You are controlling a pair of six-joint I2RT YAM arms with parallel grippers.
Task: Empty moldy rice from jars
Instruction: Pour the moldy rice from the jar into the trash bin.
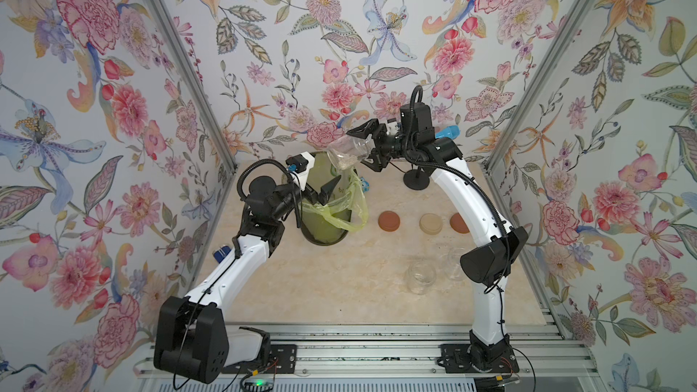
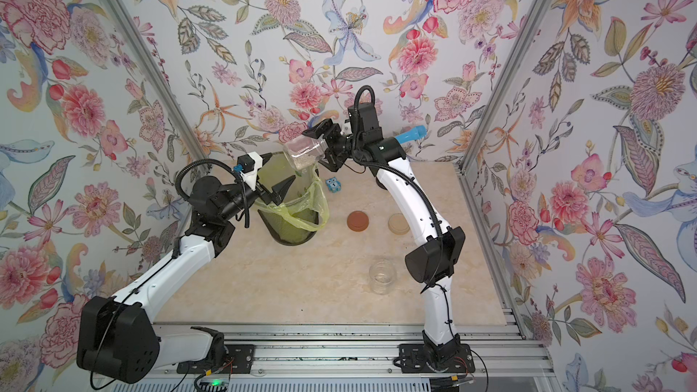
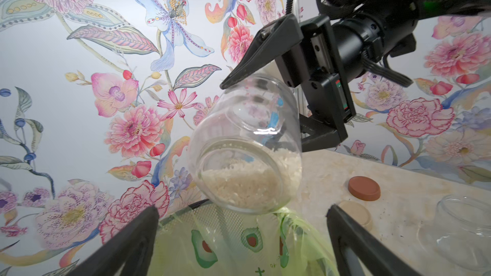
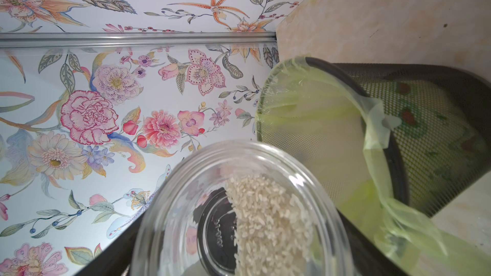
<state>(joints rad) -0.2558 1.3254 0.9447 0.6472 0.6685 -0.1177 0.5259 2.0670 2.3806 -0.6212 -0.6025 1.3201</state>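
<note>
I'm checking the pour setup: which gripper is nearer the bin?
Left. The left gripper is in the air over the bin, jaws open and empty; the right gripper is higher, holding the tilted jar over it.

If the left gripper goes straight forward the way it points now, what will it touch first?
Most likely the tilted clear glass jar with pale rice, held by the right gripper over the bag-lined black mesh bin. The open left gripper might pass just under it; depth is unclear.

Tilted clear jar (image 3: pixel 247 144) holds pale rice (image 3: pixel 247 181); another jar (image 1: pixel 419 277) stands empty.
</note>
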